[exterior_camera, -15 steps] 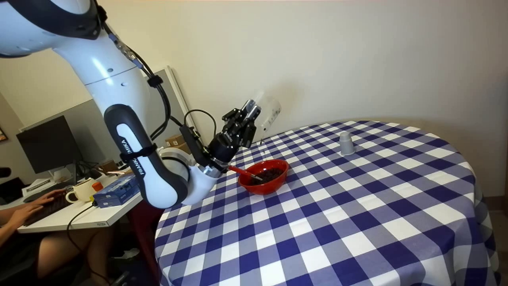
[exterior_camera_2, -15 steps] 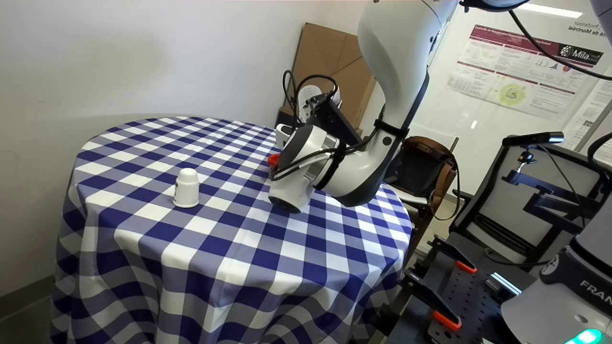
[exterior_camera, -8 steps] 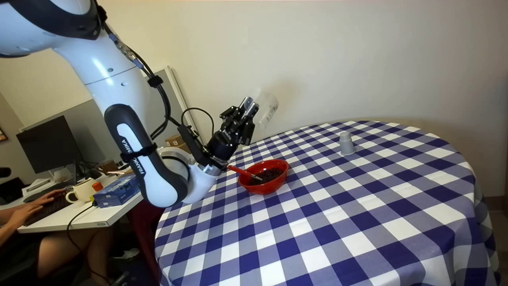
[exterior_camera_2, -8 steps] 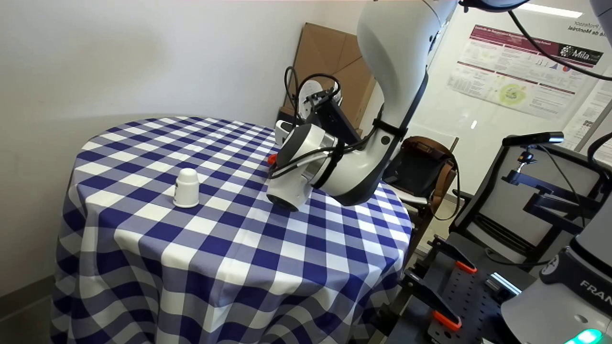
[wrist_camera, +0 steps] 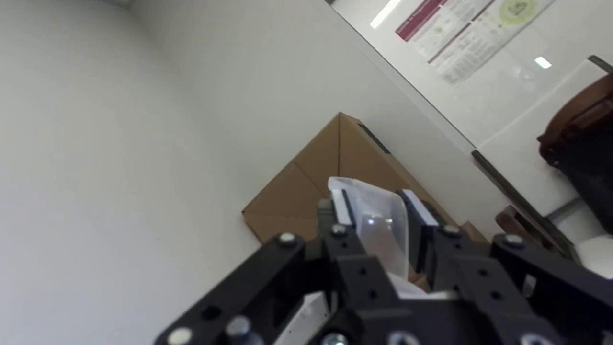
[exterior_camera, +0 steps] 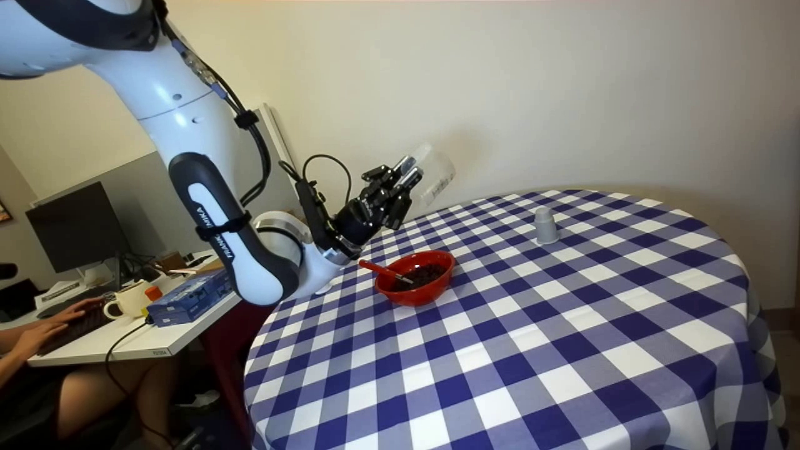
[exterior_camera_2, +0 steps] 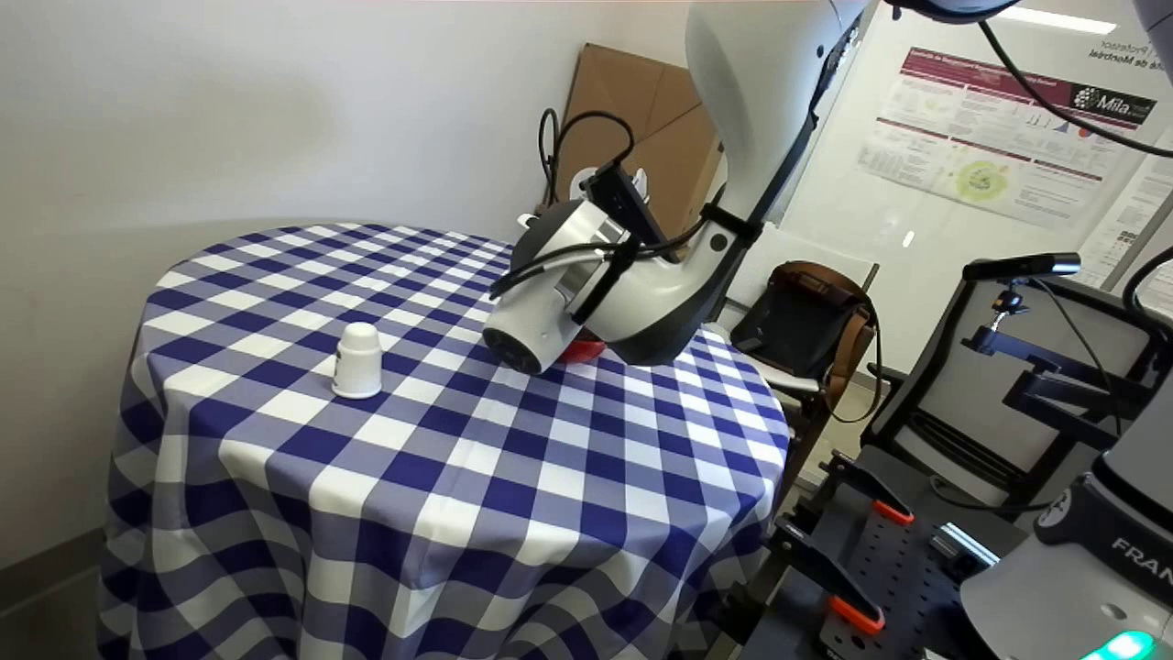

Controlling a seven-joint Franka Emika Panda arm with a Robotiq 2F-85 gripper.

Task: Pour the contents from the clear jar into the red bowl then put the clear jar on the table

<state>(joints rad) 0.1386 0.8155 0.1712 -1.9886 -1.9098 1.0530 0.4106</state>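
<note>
Holding one clear jar (exterior_camera: 439, 177), your fingers (exterior_camera: 410, 179) press on it from either side; in the wrist view its see-through side shows between them.

Clear jar: colourless, off the desk (exterior_camera: 625, 350) and tilted, with dark print too small for you to read. In an exterior view it appears higher than the red bowl (exterior_camera: 420, 297) and a little to the right; whether it hangs directly over the bowl, you cannot tell. Which way its mouth faces, and whether anything lies inside, you cannot tell either.

Red bowl: one, upright on the desk, flared rim, holding dark contents (exterior_camera: 427, 273) of a loose, crumbly look. In an exterior view the robot arm (exterior_camera_2: 651, 302) covers most of it from you.

Red-handled utensil (exterior_camera: 377, 269): one, leaning over the bowl's rim, its pale far end in the dark contents.

Desk: one, round, under a blue-and-white checked cloth (exterior_camera_2: 403, 532) that drapes over the edge.

Pale stepped container (exterior_camera: 546, 227): one, upright on the cloth, well apart from the bowl; you see it in both exterior views.

Surroundings: beyond the desk you find a monitor (exterior_camera: 78, 226), a cream mug (exterior_camera: 132, 300) and a blue box (exterior_camera: 190, 301) in an exterior view; in the wrist view, brown cardboard (wrist_camera: 330, 163) and a poster (wrist_camera: 471, 36).
</note>
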